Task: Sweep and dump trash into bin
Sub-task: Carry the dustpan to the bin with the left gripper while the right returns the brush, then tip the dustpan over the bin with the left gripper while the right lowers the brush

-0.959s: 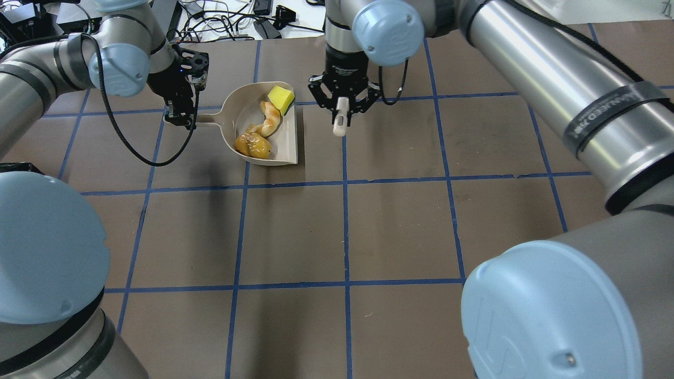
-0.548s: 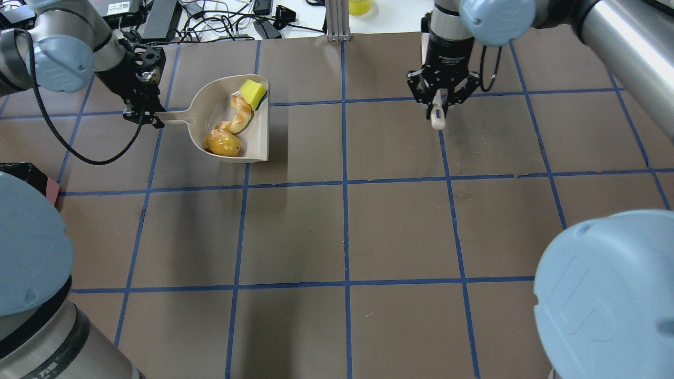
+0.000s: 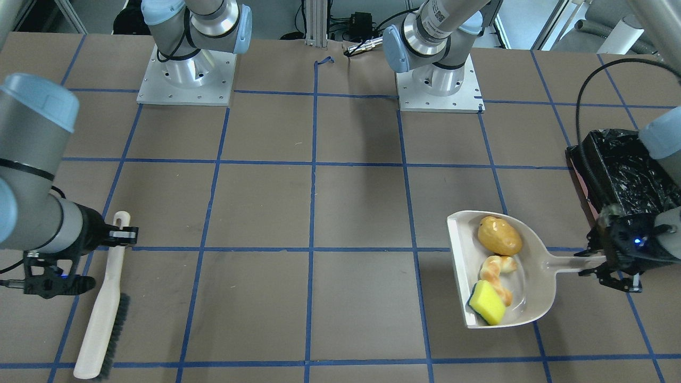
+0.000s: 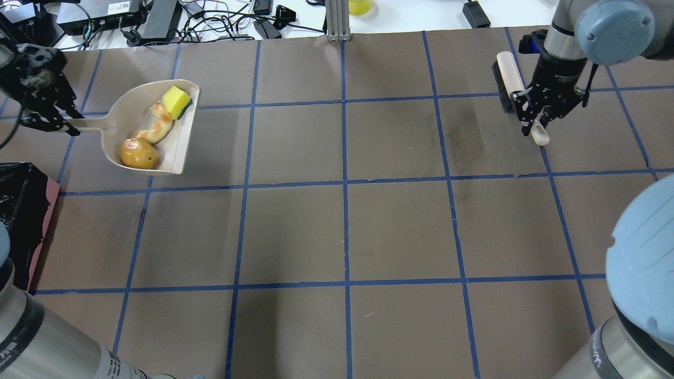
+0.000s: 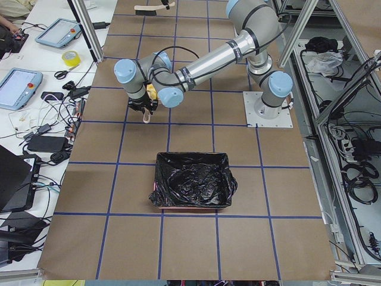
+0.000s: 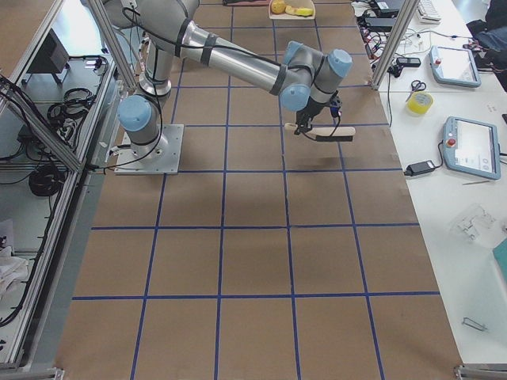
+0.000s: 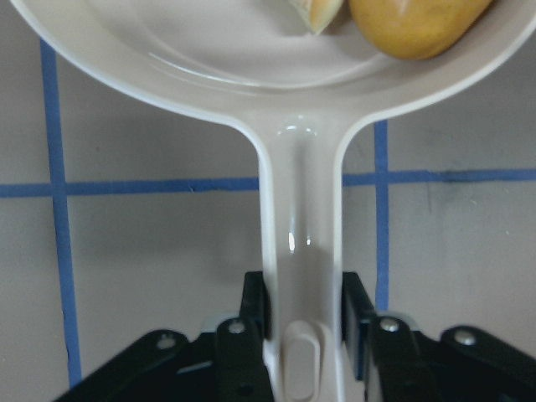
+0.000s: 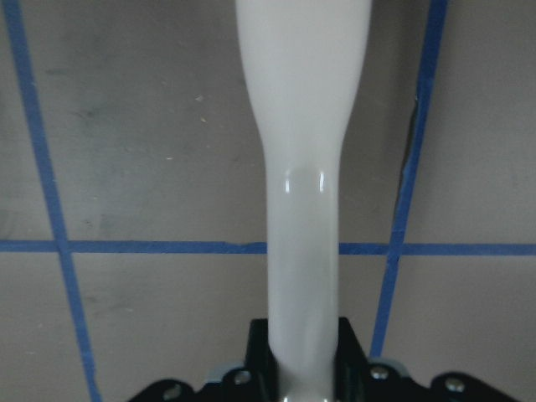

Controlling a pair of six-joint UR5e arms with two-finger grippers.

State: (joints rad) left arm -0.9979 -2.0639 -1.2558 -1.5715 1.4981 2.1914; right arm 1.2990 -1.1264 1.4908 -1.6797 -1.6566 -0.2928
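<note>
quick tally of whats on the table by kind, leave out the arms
toy food: 2 (golden-brown lump, croissant piece)
sponge: 1
dustpan: 1
brush: 1
bin: 1
total: 6

- Left arm reaches to the far left corner of the table, wrist low; left gripper is clamped on the dustpan handle
- Right arm stretches to the far right corner; right gripper points down, closed on the brush handle
</note>
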